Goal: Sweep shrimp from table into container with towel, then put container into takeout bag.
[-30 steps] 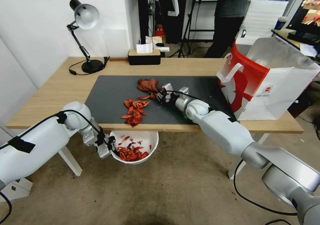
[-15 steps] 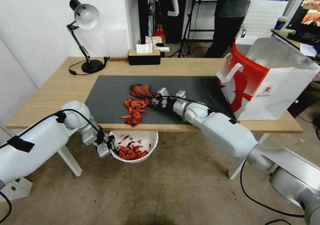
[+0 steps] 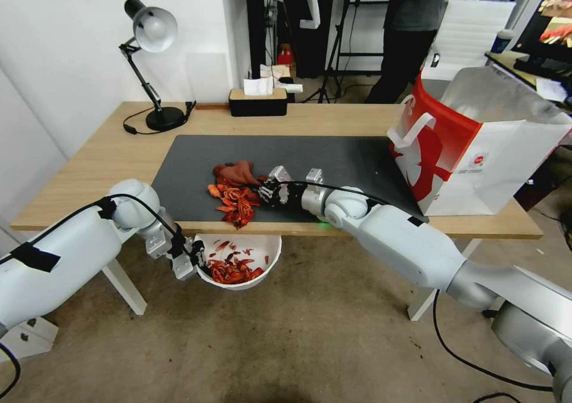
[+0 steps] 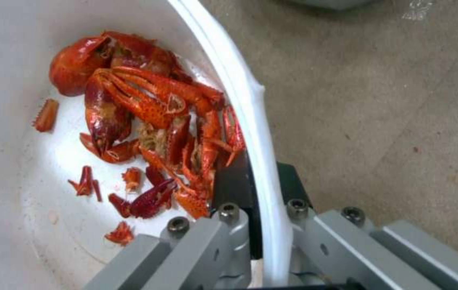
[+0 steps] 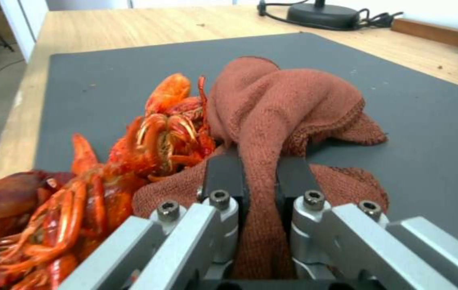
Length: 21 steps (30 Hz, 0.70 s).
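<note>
Right tool [image 3: 266, 192] clamped on towel [image 3: 236, 171]; left tool [image 3: 192, 260] pinches container [image 3: 262, 275] rim below counter [image 3: 89, 170] edge. Risk: shrimp [image 3: 235, 199] overshoot container.

The far rim of the container [image 3: 262, 275] is hidden beneath the near edge of the worktop [image 3: 89, 170]. In the left wrist view the container [image 4: 250, 104] is cut off at 9 and 12 o'clock, and its wall covers part of the left pincer [image 4: 261, 219]. In the right wrist view the shrimp [image 5: 52, 217] run off the picture at 8 o'clock, blurred there. The towel [image 5: 272, 121] hides the gap between that right pincer's [image 5: 258, 177] fingers. The takeout bag [image 3: 506, 146] is cropped at 3 o'clock in the head view.
</note>
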Motion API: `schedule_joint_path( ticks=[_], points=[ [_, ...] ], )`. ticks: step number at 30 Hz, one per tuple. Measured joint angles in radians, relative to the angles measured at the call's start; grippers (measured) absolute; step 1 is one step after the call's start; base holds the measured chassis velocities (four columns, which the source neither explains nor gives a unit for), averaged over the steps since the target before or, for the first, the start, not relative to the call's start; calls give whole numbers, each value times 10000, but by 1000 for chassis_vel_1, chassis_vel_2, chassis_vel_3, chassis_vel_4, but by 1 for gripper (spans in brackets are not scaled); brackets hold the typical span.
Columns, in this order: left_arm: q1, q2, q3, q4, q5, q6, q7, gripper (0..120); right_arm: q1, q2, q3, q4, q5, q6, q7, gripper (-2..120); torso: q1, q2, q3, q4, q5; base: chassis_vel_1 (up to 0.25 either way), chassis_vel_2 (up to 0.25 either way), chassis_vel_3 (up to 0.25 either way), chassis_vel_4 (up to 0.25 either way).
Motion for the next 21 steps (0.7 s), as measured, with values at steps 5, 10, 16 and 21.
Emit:
schedule_joint_path(
  ticks=[5,10,16,21],
  points=[
    [1,15,-32,20,-6,-4,-3,0,-110,-197,-170,353,0,6,-63,5,0,0,0,-1,0,0,0,0,0],
    [-6,16,-37,30,-15,-6,-6,0,-187,-351,-332,610,0,11,-99,5,-1,0,0,-1,0,0,0,0,0],
    [16,14,-48,35,-21,-12,-16,0,-203,-494,-450,767,0,35,-154,5,-1,0,0,-1,1,0,0,0,0],
    [21,16,-60,35,-26,-18,-17,0,-23,-497,-659,662,7,73,-241,5,-2,2,-1,-2,1,0,0,0,0]
  ],
)
